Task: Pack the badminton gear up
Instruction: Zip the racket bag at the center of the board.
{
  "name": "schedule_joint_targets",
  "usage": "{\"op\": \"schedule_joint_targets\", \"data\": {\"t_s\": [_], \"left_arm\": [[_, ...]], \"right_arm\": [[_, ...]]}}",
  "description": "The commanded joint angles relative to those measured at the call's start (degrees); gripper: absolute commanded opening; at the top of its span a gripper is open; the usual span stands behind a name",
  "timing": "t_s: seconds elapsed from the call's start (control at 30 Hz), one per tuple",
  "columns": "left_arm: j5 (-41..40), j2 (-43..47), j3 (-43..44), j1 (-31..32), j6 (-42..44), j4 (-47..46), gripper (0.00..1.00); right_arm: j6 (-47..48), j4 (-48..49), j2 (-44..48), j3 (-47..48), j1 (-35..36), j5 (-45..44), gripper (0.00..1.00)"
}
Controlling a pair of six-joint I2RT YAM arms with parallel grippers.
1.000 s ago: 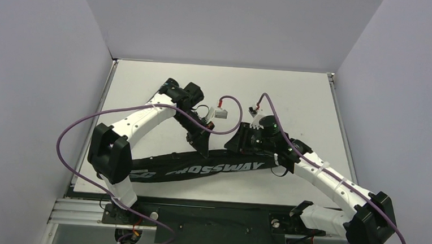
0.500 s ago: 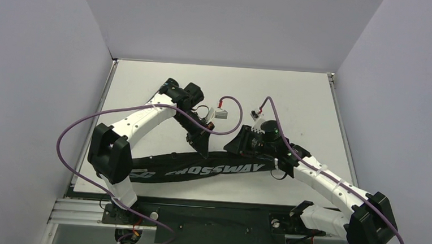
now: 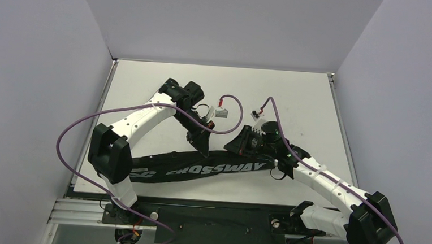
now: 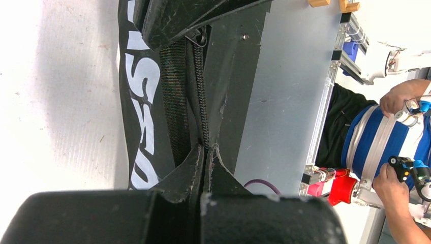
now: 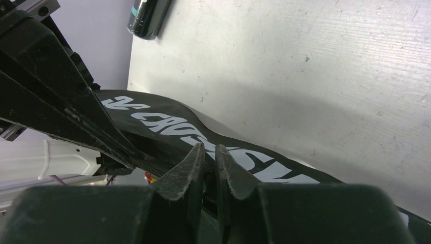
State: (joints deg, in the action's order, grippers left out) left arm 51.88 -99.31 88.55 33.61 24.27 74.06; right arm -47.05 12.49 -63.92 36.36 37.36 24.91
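Lying slantwise across the near part of a white table (image 3: 294, 98) is a long black racket-shaped fabric bag lettered CROSSWAY (image 3: 211, 170). Both arms reach down to its far edge, near the middle. The left gripper (image 4: 205, 149) is clenched tight, pinching the bag where its black zipper (image 4: 201, 91) runs. Just beside it, the right gripper (image 5: 210, 147) straddles the same edge, its fingers nearly together with a slim gap; whether it grips cannot be told. A black tube with teal print (image 5: 148, 18) lies on the table, apart from the bag.
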Motion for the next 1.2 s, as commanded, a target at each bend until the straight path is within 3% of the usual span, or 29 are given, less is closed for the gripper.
{"op": "schedule_joint_targets", "data": {"t_s": [0.0,0.8,1.17], "left_arm": [[4.5,0.3,3.9,0.0,0.3,1.1,0.00],[3.1,-0.7,2.7,-0.2,-0.5,0.1,0.00],[5.0,-2.1,4.2,-0.4,2.2,3.8,0.00]], "right_arm": [[-0.6,1.6,1.4,-0.7,-0.8,0.6,0.07],[-2.8,3.6,5.8,-3.7,-2.7,-1.0,0.00],[3.3,-8.3,12.5,-1.9,-3.4,-9.7,0.00]]}}
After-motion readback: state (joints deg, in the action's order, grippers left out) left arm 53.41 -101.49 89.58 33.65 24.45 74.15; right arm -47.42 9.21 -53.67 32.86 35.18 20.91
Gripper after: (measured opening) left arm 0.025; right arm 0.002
